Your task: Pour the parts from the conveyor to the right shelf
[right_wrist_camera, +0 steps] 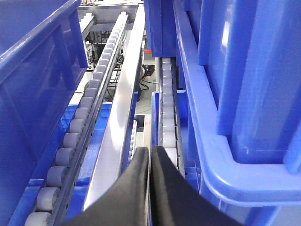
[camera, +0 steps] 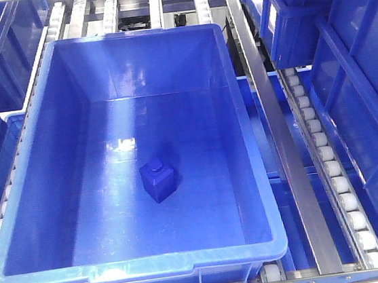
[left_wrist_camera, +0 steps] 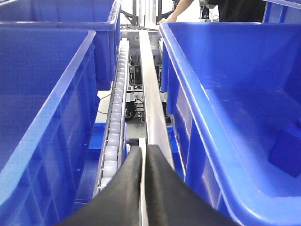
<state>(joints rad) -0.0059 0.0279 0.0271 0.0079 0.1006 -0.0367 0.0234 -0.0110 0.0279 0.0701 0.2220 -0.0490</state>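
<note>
Steel-framed rack rails of small white rollers (camera: 328, 166) carried a large glossy blue plastic tub (camera: 20, 222); the small blue cubic block with a knob (camera: 157, 179) sat on its smooth floor, clear of every wall. Neighbouring tubs crowded both sides. Both black grippers, left (left_wrist_camera: 142, 162) and right (right_wrist_camera: 150, 160), were pressed together, empty, over narrow rail gaps.

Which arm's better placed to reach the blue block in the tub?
Probably left. The left end effector sits beside the tub with the blue block in its view; the right end effector sees only tub walls, rails and rollers.
</note>
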